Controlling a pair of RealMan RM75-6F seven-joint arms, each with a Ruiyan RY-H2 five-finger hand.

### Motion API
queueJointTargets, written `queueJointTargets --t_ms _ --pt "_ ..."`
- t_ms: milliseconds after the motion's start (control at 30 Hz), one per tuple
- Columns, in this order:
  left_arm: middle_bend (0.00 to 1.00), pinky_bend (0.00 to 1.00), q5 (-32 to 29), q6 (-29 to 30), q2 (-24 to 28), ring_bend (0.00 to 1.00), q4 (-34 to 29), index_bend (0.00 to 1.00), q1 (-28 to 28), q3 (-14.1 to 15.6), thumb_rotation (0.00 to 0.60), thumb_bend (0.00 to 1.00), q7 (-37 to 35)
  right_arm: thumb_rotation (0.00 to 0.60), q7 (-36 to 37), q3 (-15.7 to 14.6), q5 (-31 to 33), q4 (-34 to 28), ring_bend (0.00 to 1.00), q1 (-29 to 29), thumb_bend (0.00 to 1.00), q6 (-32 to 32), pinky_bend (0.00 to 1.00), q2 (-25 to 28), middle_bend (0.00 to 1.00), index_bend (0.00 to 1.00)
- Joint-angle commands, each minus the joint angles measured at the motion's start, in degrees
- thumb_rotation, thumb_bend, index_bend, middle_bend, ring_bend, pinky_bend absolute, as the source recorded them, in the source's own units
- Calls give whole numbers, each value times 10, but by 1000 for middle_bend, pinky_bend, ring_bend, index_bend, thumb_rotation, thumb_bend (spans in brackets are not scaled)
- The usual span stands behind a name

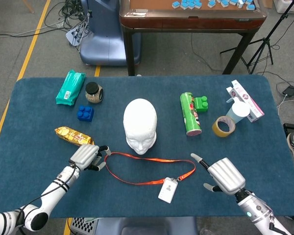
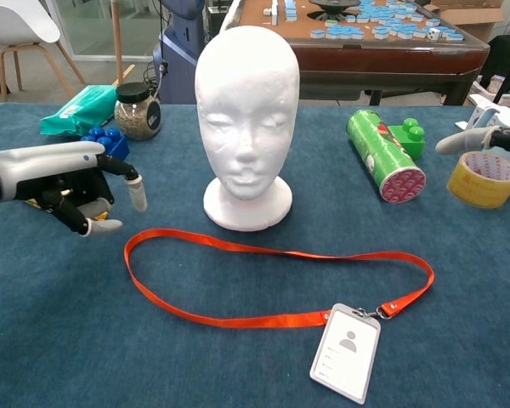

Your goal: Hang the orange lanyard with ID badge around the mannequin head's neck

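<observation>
Far left of the blue table (image 1: 34, 181) there's a green packet (image 1: 70, 87), a jar (image 1: 93, 92), a blue block (image 1: 85, 113) and a gold-wrapped snack bar (image 1: 74, 137). The left hand (image 1: 87, 157) sits just beside the left end of the orange lanyard (image 1: 137, 157), fingers loosely curled and apart, nothing held; from the chest view its fingertips (image 2: 138, 199) hang a bit above that end of the loop, not touching as far as I can see. The mannequin head (image 1: 140, 125) stands upright mid-table, with the lanyard lying flat in a long loop right in front of its base, not around the neck. The ID badge (image 1: 167, 190) lies face up at the loop's front right. Then the right hand (image 1: 224, 175), empty with fingers spread, just off the loop's right end. Behind it are a green tube (image 1: 190, 113), a green block (image 1: 201, 104) and a tape roll (image 1: 224, 127).
</observation>
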Motion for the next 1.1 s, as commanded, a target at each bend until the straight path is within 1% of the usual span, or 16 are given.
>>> queueJointTargets --t_ms 33,233,567,733,833,1100 --pt "887 889 -32 10 -30 900 13 399 -11 -10 600 317 37 600 3 3 1 2 1000 -3 95 -3 1000 1 1000 18" --pt "899 892 -75 19 -68 911 32 396 -24 -16 600 304 87 600 10 8 -3 6 1000 -9 96 -7 1000 2 1000 18" --pt "907 892 -153 22 -120 918 82 385 -51 -20 600 304 162 600 22 17 0 12 1000 -17 95 -19 1000 5 1000 18" --pt "909 892 -177 35 -146 920 110 393 -58 -26 600 303 183 600 27 19 0 15 1000 -20 95 -23 1000 7 1000 18" --pt "909 893 -189 33 -153 920 119 413 -61 -30 600 302 186 600 31 21 0 17 1000 -22 95 -25 1000 9 1000 18" --pt "913 896 -198 37 -174 923 140 471 -66 -32 600 303 195 600 41 25 -3 21 1000 -28 95 -25 1000 13 1000 18"
